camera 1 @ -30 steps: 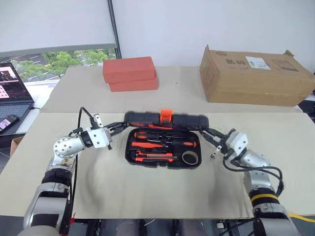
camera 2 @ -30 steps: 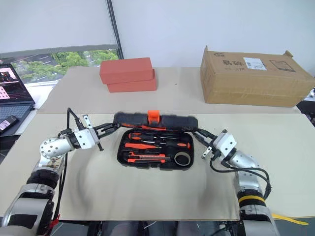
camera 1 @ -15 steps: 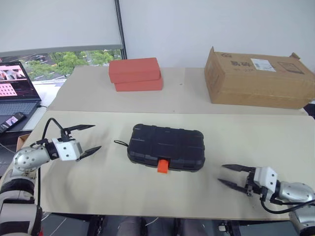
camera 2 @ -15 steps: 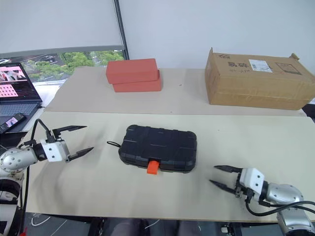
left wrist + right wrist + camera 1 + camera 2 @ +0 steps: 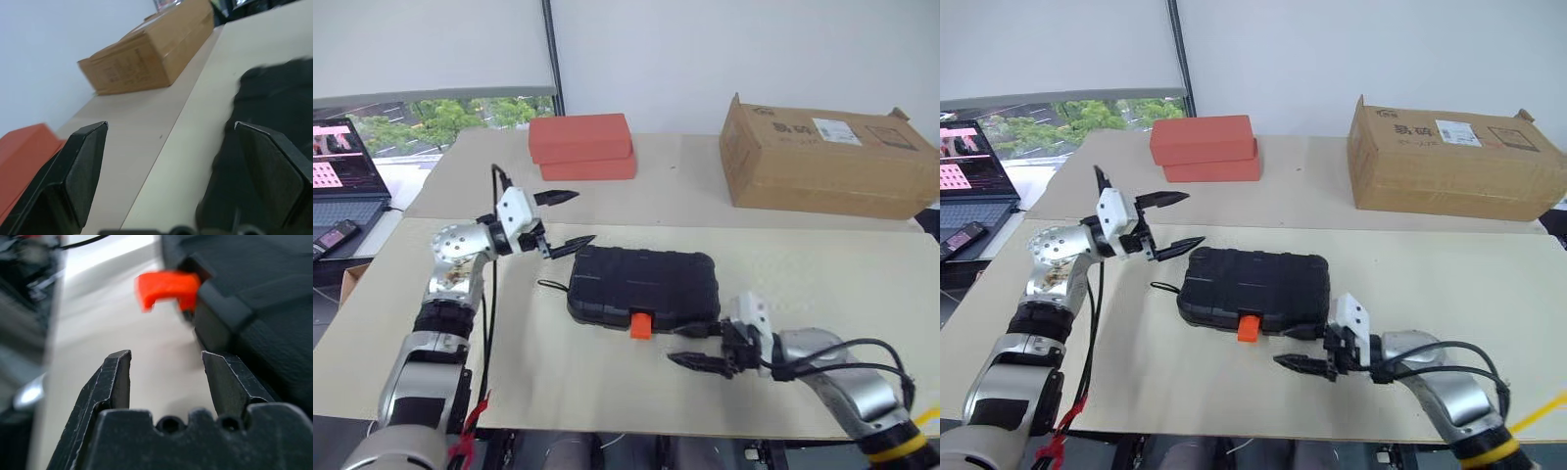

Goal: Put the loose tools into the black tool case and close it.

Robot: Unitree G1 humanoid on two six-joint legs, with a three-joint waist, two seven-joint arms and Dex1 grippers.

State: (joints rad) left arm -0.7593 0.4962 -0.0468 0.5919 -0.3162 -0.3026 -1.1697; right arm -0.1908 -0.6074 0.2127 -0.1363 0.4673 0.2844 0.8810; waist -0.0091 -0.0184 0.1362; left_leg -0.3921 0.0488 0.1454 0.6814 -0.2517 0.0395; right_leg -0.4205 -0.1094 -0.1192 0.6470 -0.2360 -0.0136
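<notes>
The closed black tool case (image 5: pixel 644 287) is lying around the middle of the table, between the spread left hand (image 5: pixel 566 218) and the spread right hand (image 5: pixel 690 345).

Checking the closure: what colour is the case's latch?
Orange latch, clearest in the right wrist view.

Both head eyes look forward and down over the beige table (image 5: pixel 607 382). Each wrist camera peers low along its own fingers, close to the closed black ribbed plastic case (image 5: pixel 644 284), shared by all views.
</notes>
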